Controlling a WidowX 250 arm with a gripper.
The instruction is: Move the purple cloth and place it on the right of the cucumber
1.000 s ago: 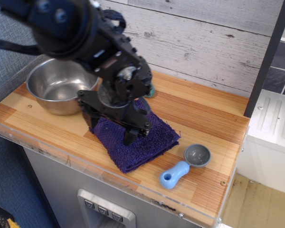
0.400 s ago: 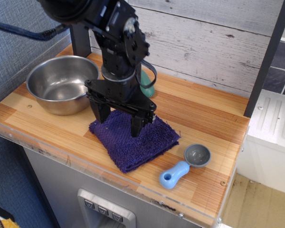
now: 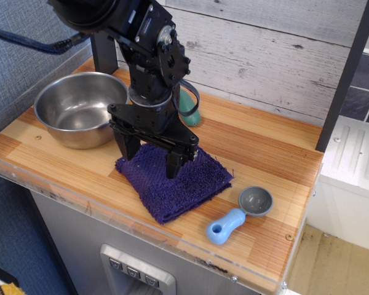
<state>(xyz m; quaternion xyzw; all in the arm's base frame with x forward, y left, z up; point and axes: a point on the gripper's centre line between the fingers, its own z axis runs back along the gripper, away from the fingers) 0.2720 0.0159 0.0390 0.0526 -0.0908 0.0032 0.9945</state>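
Observation:
The purple cloth [image 3: 178,183] lies flat and folded on the wooden counter near the front edge. My black gripper [image 3: 149,155] hangs just above its back left part with both fingers pointing down and spread apart, open and empty. One finger [image 3: 126,147] is over the cloth's left corner, the other is over its middle. The teal-green cucumber [image 3: 189,110] lies behind the gripper near the wall, mostly hidden by the arm.
A steel bowl [image 3: 77,109] stands at the left of the counter. A light blue scoop with a grey cup [image 3: 240,215] lies right of the cloth. A white plank wall runs behind; the counter's front edge is close below the cloth.
The arm has pulled back and upright from a forward-leaning pose, uncovering the cucumber's end. In the last half second the gripper has hardly moved over the cloth.

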